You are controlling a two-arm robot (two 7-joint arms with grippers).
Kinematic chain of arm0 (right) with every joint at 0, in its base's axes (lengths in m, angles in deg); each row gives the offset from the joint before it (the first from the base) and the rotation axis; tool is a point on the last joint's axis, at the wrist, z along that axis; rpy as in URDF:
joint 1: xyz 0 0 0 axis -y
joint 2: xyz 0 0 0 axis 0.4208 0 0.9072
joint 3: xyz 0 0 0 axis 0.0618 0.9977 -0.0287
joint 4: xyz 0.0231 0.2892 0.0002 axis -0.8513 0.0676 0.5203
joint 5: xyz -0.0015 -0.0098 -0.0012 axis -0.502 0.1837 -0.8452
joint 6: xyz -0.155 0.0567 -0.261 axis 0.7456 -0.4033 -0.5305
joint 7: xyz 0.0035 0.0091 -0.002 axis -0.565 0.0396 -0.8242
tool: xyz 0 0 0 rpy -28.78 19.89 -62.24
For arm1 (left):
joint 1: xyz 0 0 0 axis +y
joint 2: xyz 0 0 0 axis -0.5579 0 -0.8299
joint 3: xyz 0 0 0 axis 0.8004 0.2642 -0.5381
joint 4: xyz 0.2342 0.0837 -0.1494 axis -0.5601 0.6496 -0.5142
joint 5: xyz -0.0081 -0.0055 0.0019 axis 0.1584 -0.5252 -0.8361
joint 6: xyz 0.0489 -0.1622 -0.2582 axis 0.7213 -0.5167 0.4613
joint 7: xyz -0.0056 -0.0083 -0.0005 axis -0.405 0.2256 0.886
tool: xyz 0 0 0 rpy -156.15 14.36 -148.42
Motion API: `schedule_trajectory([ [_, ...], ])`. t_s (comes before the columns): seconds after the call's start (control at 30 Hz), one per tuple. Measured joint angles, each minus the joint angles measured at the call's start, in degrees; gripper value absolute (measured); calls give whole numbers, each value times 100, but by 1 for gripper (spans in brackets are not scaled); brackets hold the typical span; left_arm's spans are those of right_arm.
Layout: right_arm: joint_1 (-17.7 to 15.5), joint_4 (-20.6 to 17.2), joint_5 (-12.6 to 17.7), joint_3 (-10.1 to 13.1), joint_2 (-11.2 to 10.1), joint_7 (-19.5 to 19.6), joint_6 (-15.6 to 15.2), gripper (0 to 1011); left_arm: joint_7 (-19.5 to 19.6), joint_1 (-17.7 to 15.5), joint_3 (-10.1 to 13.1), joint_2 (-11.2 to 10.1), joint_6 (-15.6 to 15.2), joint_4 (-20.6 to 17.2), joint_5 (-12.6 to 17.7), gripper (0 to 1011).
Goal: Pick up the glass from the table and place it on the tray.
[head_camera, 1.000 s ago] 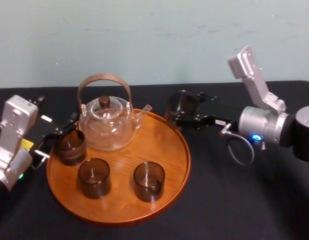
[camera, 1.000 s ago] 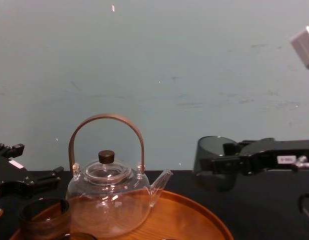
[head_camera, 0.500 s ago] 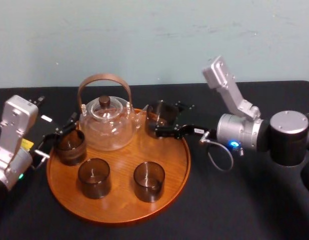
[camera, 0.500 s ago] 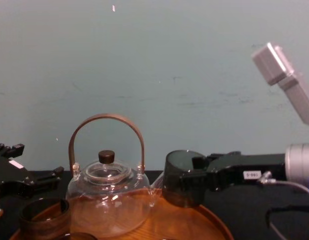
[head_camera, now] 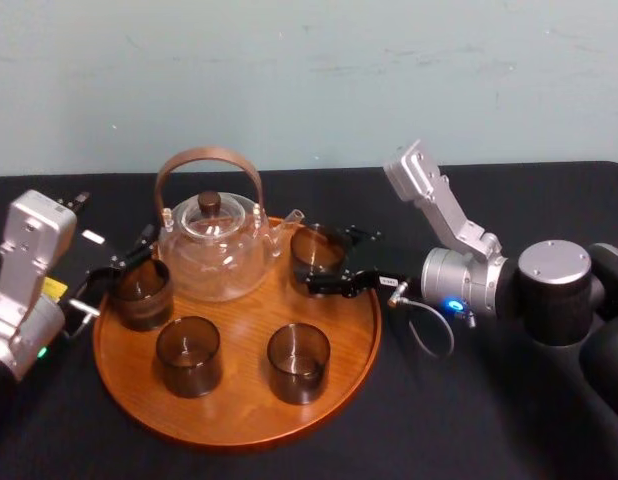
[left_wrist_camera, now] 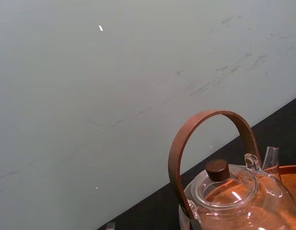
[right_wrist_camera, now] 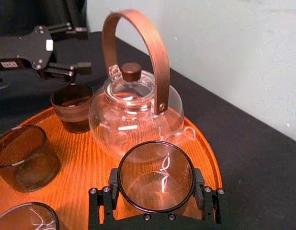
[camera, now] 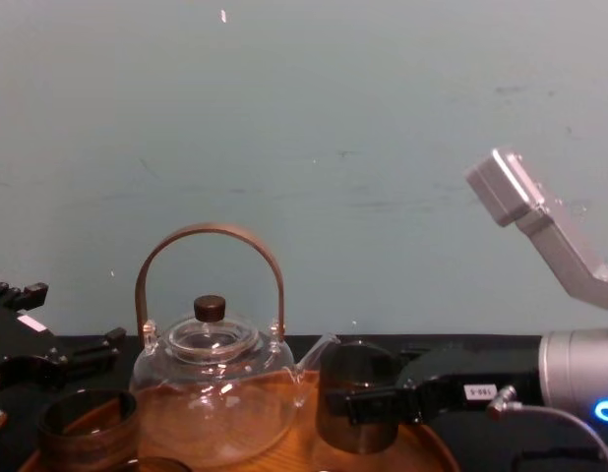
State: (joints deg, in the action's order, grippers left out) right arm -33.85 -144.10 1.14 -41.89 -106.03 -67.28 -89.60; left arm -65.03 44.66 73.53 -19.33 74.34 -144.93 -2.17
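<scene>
Glass (head_camera: 317,248) is at the tray's (head_camera: 239,405) far right, just right of the teapot (head_camera: 211,245) spout; can't tell if its base touches. Right pincer (head_camera: 329,260) clamps its wall from both sides. Left pincer (head_camera: 114,275) idle, spread, empty, at tray's left edge. Likely light, slick, brittle: hold mid-wall, gentle squeeze

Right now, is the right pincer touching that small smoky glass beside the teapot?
Touching. The right wrist view shows the right pincer clamping the glass from both sides, with no gap.
</scene>
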Motion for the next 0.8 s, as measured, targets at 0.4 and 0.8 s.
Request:
schedule_trajectory([
  [0.4,33,364,-173,-5,135,-3,94,904,0,0,0,0,0,0,0,1001],
  [0.8,-4,476,-274,33,191,-15,103,904,0,0,0,0,0,0,0,1001],
])
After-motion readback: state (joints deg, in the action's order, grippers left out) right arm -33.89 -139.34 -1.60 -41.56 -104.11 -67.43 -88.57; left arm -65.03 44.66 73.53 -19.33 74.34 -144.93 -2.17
